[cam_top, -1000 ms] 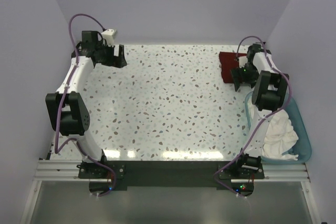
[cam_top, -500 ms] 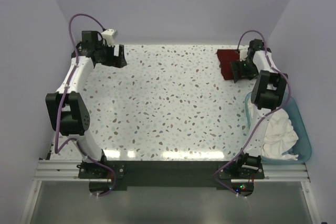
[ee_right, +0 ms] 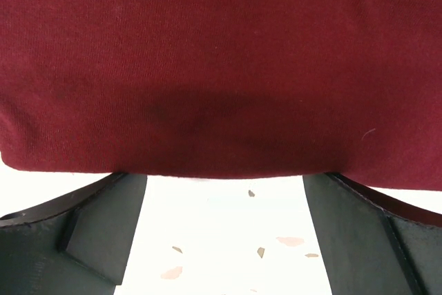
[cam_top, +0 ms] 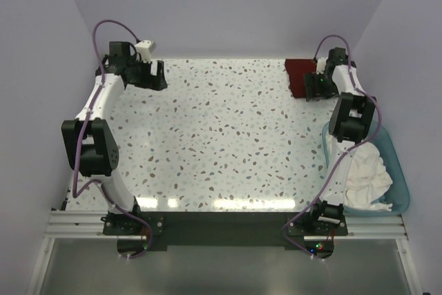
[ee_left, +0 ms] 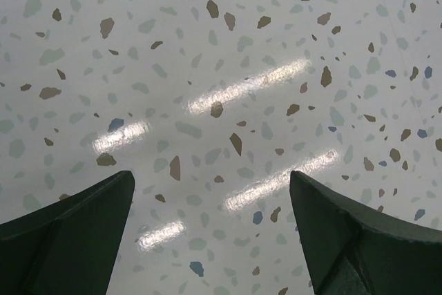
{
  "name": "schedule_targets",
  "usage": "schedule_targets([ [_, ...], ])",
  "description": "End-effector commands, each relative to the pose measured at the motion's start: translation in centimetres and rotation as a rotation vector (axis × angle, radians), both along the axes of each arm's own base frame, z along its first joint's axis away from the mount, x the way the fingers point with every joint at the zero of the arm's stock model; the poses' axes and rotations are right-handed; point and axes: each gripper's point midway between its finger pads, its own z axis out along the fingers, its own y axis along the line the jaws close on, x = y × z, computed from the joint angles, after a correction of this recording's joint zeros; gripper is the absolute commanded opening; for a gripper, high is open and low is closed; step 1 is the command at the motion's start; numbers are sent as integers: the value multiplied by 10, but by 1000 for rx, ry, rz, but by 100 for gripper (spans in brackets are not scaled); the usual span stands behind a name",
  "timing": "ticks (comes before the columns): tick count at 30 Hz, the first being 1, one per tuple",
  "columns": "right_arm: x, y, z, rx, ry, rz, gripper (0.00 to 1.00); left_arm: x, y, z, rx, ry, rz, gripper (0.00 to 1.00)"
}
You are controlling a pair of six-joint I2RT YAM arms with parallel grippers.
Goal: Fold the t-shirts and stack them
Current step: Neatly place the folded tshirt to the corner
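The maroon t-shirt (cam_top: pixel 298 77) lies folded flat at the far right corner of the table. It fills the upper part of the right wrist view (ee_right: pixel 221 60), with its near hem just ahead of my fingers. My right gripper (cam_top: pixel 312 88) (ee_right: pixel 224 179) is open, low over the table, with its fingertips at that hem and nothing between them. The white t-shirt (cam_top: pixel 366 170) lies crumpled in the light blue tub (cam_top: pixel 402 188) at the right. My left gripper (cam_top: pixel 157 74) (ee_left: pixel 210 177) is open and empty over bare table at the far left.
The speckled table (cam_top: pixel 221 136) spans the middle. A small white camera (cam_top: pixel 144 47) sits on the left arm's wrist. Lilac walls close in the back and both sides. The tub stands against the right arm's near side.
My right gripper has moved toward the far edge, and the maroon t-shirt has shifted back with it. The left arm has barely moved.
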Motion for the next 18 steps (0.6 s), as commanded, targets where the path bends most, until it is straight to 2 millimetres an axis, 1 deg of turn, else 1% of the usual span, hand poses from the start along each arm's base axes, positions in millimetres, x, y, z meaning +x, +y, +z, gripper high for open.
schedule_targets([
  [1, 15, -4, -20, -26, -21, -13, 99, 9, 0, 16, -10, -47, -3, 100],
  [3, 14, -2, -12, -18, -31, 1, 99, 10, -2, 21, -21, -55, -14, 100],
  [4, 16, 0, 7, -19, -63, 9, 99, 11, -3, 22, -22, -59, -19, 100],
  [5, 18, 0, 17, -16, -86, 17, 99, 13, -3, 27, -23, -68, -26, 100],
  [6, 16, 2, 38, -21, -120, 28, 99, 15, -5, 30, -25, -76, -37, 100],
  [7, 15, 2, 48, -27, -136, 36, 99, 17, -4, 33, -20, -83, -39, 100],
  [8, 13, 2, 58, -33, -147, 55, 99, 24, -3, 40, -11, -104, -38, 100],
  [9, 9, 3, 64, -40, -150, 66, 99, 27, -1, 42, -10, -107, -33, 100],
  [10, 8, 1, 82, -53, -179, 70, 99, 30, -2, 45, -17, -112, -30, 100],
  [11, 1, 3, 85, -54, -163, 77, 99, 34, -3, 49, -25, -116, -31, 100],
  [13, -14, 7, 89, -49, -132, 111, 99, 36, -8, 52, -51, -116, -45, 100],
  [14, -20, 8, 103, -53, -154, 120, 99, 37, -10, 55, -60, -122, -53, 100],
  [15, -33, 12, 96, -43, -126, 130, 99, 37, -11, 57, -69, -123, -57, 100],
  [16, -37, 16, 98, -21, -131, 138, 99, 37, -14, 58, -84, -122, -64, 100],
  [17, -48, 22, 104, 1, -122, 141, 99, 35, -16, 58, -93, -119, -73, 100],
  [18, -61, 28, 96, 26, -84, 148, 99, 33, -20, 58, -112, -111, -91, 100],
])
